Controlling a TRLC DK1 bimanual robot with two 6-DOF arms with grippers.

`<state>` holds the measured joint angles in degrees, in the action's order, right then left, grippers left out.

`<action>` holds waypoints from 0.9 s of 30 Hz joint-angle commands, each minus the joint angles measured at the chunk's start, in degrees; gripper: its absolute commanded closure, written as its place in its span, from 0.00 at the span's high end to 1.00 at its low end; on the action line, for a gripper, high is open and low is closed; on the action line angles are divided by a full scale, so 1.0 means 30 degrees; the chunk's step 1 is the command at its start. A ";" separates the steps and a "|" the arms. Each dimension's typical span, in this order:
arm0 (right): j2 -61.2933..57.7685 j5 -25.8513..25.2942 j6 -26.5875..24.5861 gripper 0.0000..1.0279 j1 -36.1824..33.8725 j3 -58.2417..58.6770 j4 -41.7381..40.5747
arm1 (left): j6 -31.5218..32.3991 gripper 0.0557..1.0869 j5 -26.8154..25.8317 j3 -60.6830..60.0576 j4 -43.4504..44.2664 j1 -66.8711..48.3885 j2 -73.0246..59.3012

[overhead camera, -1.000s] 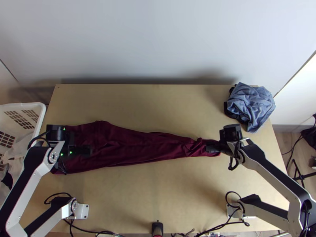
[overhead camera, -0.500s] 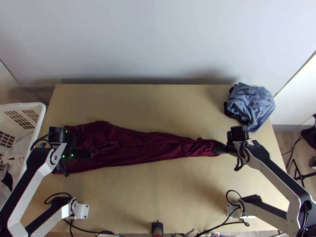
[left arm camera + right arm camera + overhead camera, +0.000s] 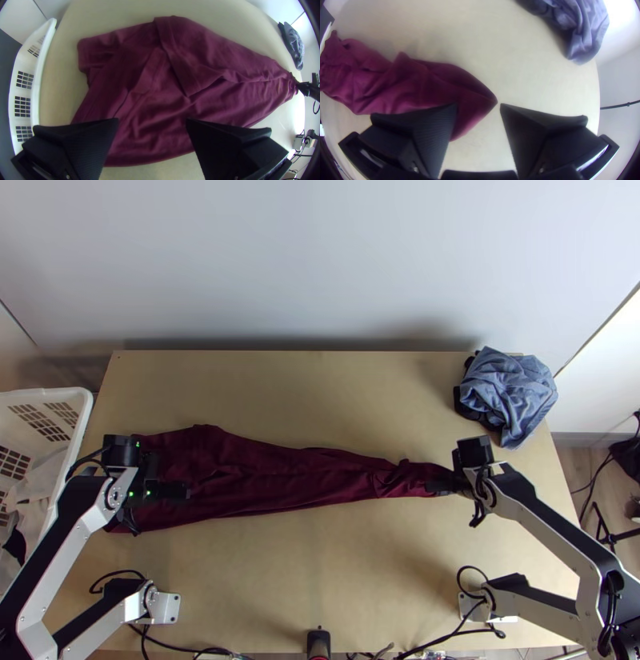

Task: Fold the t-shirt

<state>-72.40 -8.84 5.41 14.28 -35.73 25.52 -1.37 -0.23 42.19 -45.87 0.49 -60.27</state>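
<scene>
Maroon fabric t-shirt (image 3: 272, 480) lies lengthwise, rumpled, on light wooden table (image 3: 320, 572); black wide-fingered left gripper (image 3: 152, 119) and right gripper (image 3: 478, 104) over opposite ends, fingers apart; likely fold setup; next needs clean edge pinch.

Left tool (image 3: 150, 490) and right tool (image 3: 459, 484) agape

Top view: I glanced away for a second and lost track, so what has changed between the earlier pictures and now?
The right gripper moved outward to the right, then partway back left, over the t-shirt's narrow end. The left gripper shifted slightly right. Both are open now; I can't tell whether either let go of anything. The t-shirt, blue cloth and basket look unchanged.
</scene>
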 commanded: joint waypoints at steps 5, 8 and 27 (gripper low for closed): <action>0.0374 -0.0158 -0.0661 0.03 0.1010 0.0043 -0.1358 | 0.0162 0.95 0.0018 0.0027 -0.0063 -0.0047 0.0022; 0.1077 -0.0158 -0.1188 0.03 0.1010 0.0307 -0.1738 | 0.0104 0.95 0.0018 -0.0032 -0.0180 0.0041 0.0168; 0.1780 -0.0774 -0.1510 0.03 0.1860 0.0600 -0.2822 | 0.2770 0.95 -0.0715 -0.0208 0.1578 -0.1248 -0.0476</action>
<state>-67.79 -10.57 0.93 18.96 -34.57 17.26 2.52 -1.23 39.83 -42.87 -0.34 -61.19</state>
